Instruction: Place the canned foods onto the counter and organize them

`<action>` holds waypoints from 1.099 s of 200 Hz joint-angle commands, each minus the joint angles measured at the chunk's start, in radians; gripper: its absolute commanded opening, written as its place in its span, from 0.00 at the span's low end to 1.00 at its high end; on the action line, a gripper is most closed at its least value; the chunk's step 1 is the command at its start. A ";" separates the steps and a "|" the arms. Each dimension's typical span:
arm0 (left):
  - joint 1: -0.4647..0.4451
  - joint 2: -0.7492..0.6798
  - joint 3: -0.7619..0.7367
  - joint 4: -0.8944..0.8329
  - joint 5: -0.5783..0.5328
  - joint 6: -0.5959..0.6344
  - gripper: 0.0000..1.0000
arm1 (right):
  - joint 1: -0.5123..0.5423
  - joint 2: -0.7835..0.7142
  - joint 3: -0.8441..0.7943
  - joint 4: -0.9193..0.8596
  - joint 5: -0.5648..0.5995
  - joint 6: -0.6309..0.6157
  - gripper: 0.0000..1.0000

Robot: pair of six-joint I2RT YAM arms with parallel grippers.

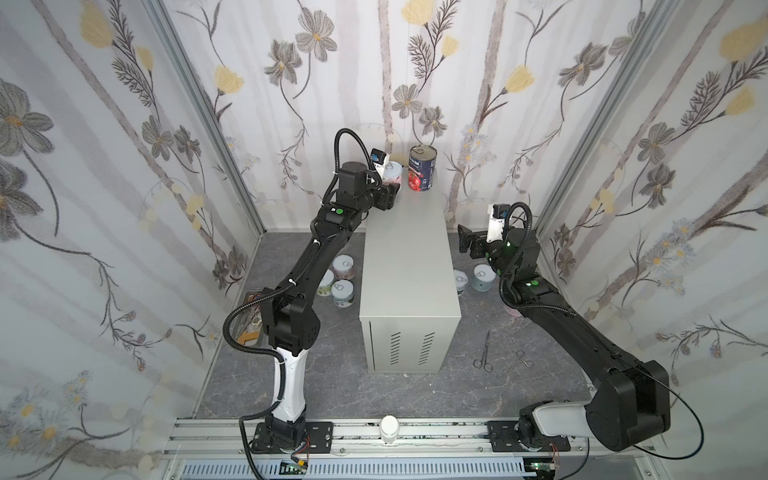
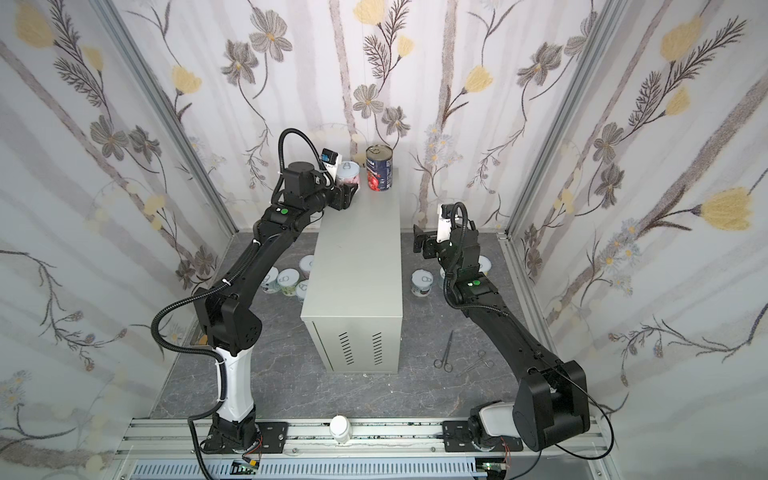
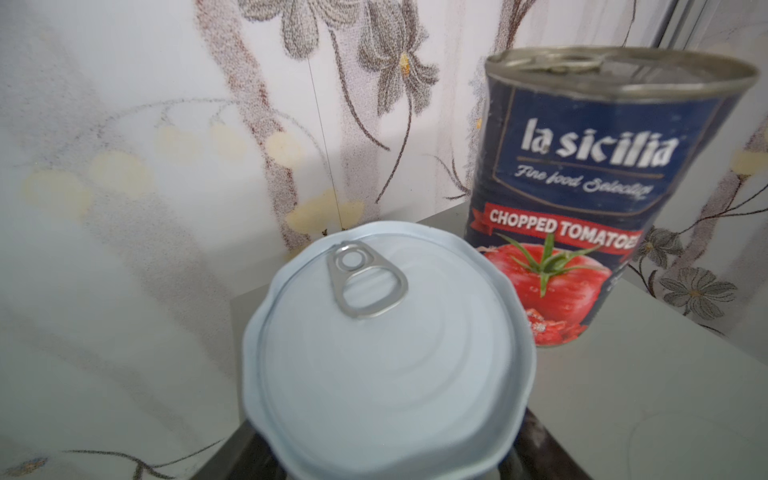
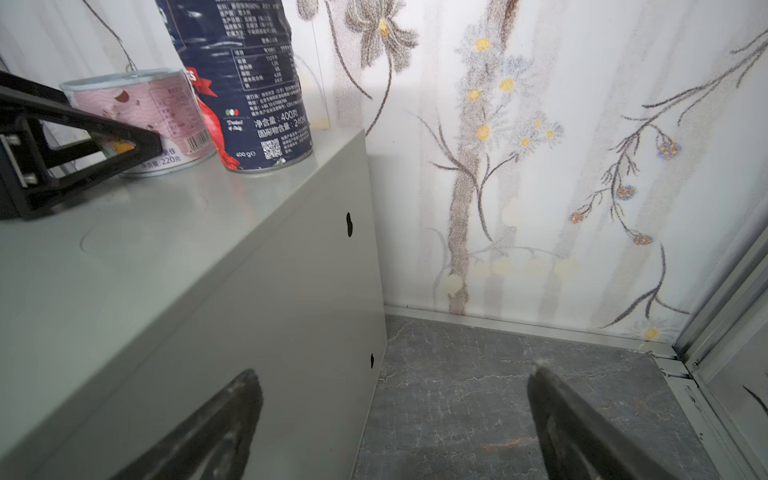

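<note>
tall can [image 3: 582,199]: "la sicilia", "CHOPPED TOMATOES"
pink can [image 4: 158,116]: 220
on grey box: just those 2
left gripper [image 1: 395,189]: round pink can, grip can't tell
right gripper [image 4: 392,370]: wide, empty

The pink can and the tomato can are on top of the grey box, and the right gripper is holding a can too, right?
Not quite. The right gripper is open and holds nothing, as the right wrist view shows. The pink can and the tomato can do stand on top of the grey box.
</note>
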 commanded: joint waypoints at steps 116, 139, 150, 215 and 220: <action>0.025 0.059 0.048 -0.006 0.061 0.007 0.70 | -0.009 0.067 0.069 0.017 0.015 -0.001 1.00; 0.026 0.057 0.049 -0.006 0.079 0.004 0.70 | -0.011 0.073 0.079 0.011 0.022 -0.011 1.00; 0.025 0.055 0.048 -0.006 0.086 0.001 0.70 | -0.011 0.077 0.082 0.009 0.023 -0.013 1.00; 0.020 0.050 0.048 -0.006 0.141 -0.007 0.71 | -0.012 0.087 0.078 0.006 0.025 -0.011 1.00; 0.019 0.050 0.049 -0.006 0.142 -0.008 0.71 | -0.013 0.088 0.079 0.006 0.025 -0.012 1.00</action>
